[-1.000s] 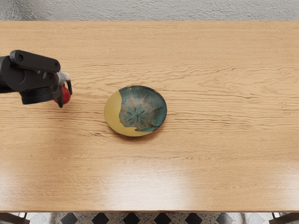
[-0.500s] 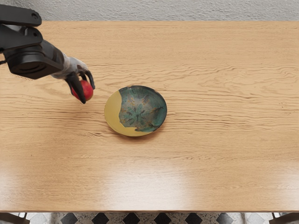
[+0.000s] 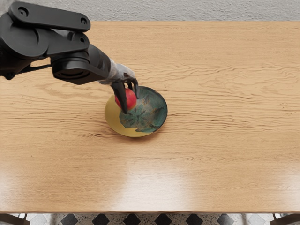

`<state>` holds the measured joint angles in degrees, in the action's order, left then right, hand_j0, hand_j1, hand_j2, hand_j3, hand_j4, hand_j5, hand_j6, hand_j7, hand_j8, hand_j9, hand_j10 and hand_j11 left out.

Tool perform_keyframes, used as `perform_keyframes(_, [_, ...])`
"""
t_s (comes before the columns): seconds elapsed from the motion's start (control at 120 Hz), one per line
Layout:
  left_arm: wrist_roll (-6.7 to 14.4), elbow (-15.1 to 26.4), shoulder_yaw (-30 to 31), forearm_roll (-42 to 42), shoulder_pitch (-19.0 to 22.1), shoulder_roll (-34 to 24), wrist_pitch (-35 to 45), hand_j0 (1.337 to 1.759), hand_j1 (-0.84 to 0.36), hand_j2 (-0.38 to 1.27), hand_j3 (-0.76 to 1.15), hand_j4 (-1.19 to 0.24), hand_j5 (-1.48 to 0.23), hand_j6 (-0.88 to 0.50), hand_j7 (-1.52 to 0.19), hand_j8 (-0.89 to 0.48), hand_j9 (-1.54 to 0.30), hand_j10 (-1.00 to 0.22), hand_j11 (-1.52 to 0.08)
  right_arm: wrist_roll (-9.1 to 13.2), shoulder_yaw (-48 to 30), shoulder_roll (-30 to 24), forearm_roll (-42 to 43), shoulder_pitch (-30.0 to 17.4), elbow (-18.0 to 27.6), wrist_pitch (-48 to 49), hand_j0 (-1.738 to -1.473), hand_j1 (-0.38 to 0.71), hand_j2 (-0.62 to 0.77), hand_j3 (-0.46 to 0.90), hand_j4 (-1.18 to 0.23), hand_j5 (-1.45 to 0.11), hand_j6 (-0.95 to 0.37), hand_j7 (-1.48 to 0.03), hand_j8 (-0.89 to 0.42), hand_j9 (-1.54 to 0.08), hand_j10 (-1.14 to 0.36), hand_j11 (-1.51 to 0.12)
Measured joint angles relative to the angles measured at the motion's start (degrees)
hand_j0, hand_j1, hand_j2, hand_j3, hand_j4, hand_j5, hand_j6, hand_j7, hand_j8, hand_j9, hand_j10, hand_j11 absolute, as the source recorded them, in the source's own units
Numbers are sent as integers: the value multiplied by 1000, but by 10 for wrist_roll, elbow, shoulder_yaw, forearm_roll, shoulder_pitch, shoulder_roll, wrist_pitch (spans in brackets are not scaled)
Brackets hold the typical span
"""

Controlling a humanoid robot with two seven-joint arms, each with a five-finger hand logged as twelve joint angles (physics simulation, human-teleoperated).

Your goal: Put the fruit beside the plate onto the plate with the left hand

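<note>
A small red fruit (image 3: 131,99) is held in the fingers of my left hand (image 3: 125,94), whose black arm comes in from the picture's left edge. The hand and fruit hang over the left half of a round plate (image 3: 149,123) with a yellow rim and a teal leaf pattern. The dark fingers curl down around the fruit and hide part of it. Whether the fruit touches the plate cannot be told.
The plate lies near the middle of a wide wooden table (image 3: 211,154). The table's near edge runs along the bottom, with a checkered floor (image 3: 131,219) below it. A grey wall (image 3: 197,9) lies behind the far edge.
My left arm has swung right with the red fruit, from the table's left side, past the plate's left edge, to above the plate. The plate has not moved.
</note>
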<state>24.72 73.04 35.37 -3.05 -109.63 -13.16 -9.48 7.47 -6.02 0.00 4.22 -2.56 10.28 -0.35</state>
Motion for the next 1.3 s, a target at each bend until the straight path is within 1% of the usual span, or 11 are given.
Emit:
perform_keyframes(0.267, [1, -2, -7, -2, 9, 17, 2, 1635, -375, 332, 0, -442, -1243, -191, -1235, -216, -1221, -547, -1207, 0, 0, 0, 0, 0, 0, 0, -1658, -318, -5, 0, -26, -34, -26, -34, -26, -34, -26, -34])
perform_keyframes(0.392, [1, -3, -11, -3, 9, 17, 5, 1642, -341, 250, 0, -522, -1044, -272, -1037, -286, -1026, -621, -1018, 0, 0, 0, 0, 0, 0, 0, -1658, -318, -5, 0, -26, -34, -26, -34, -26, -34, -26, -34])
perform_keyframes(0.475, [1, -4, -12, -4, 9, 17, 7, 1647, -280, 190, 0, -493, -877, -354, -873, -347, -866, -685, -866, 0, 0, 0, 0, 0, 0, 0, -1658, -318, -5, 0, -26, -34, -26, -33, -26, -34, -26, -33])
perform_keyframes(0.633, [1, -6, -13, -4, 11, 17, 8, 1653, -128, 119, 0, -383, -607, -319, -605, -316, -601, -475, -601, 0, 0, 0, 0, 0, 0, 0, -1658, -318, -5, 0, -26, -33, -26, -33, -26, -33, -26, -33])
perform_keyframes(0.733, [1, -7, -17, -2, 13, 16, 7, 1655, -61, 93, 0, -333, -499, -294, -498, -292, -496, -389, -496, 0, 0, 0, 0, 0, 0, 0, -1658, -318, -5, 0, -26, -34, -26, -34, -26, -34, -26, -34])
perform_keyframes(0.783, [1, -6, -22, -1, 17, -1, 6, 1656, -37, 84, 0, -316, -462, -285, -461, -283, -460, -359, -460, 0, 0, 0, 0, 0, 0, 0, -1658, -318, -5, 0, -26, -34, -26, -34, -26, -34, -26, -34])
perform_keyframes(1.025, [-1, 14, -129, 2, 92, -146, -56, 1657, 21, 61, 0, -272, -369, -263, -369, -262, -368, -285, -368, 0, 0, 0, 0, 0, 0, 0, -1658, -318, -5, 0, -26, -34, -26, -33, -26, -34, -26, -33])
perform_keyframes(1.15, [-1, 27, -203, 18, 158, -236, -137, 1658, 33, 56, 0, -263, -350, -258, -350, -258, -350, -270, -350, 0, 0, 0, 0, 0, 0, 0, -1658, -318, -5, 0, -26, -33, -26, -33, -26, -33, -26, -33])
perform_keyframes(1.2, [-1, 29, -234, 33, 196, -261, -176, 1658, 36, 55, 0, -261, -345, -257, -345, -257, -345, -266, -345, 0, 0, 0, 0, 0, 0, 0, -1658, -318, -5, 0, -26, -34, -26, -34, -26, -34, -26, -34])
perform_keyframes(1.258, [-2, 30, -284, 45, 268, -272, -210, 1658, 39, 54, 0, -259, -341, -256, -341, -256, -341, -263, -341, 0, 0, 0, 0, 0, 0, 0, -1658, -318, -5, 0, -26, -34, -26, -34, -26, -34, -26, -34])
perform_keyframes(1.3, [-2, 30, -321, 50, 297, -296, -225, 1658, 40, 53, 0, -258, -339, -255, -339, -255, -338, -261, -338, 0, 0, 0, 0, 0, 0, 0, -1658, -318, -5, 0, -26, -34, -26, -34, -26, -34, -26, -34])
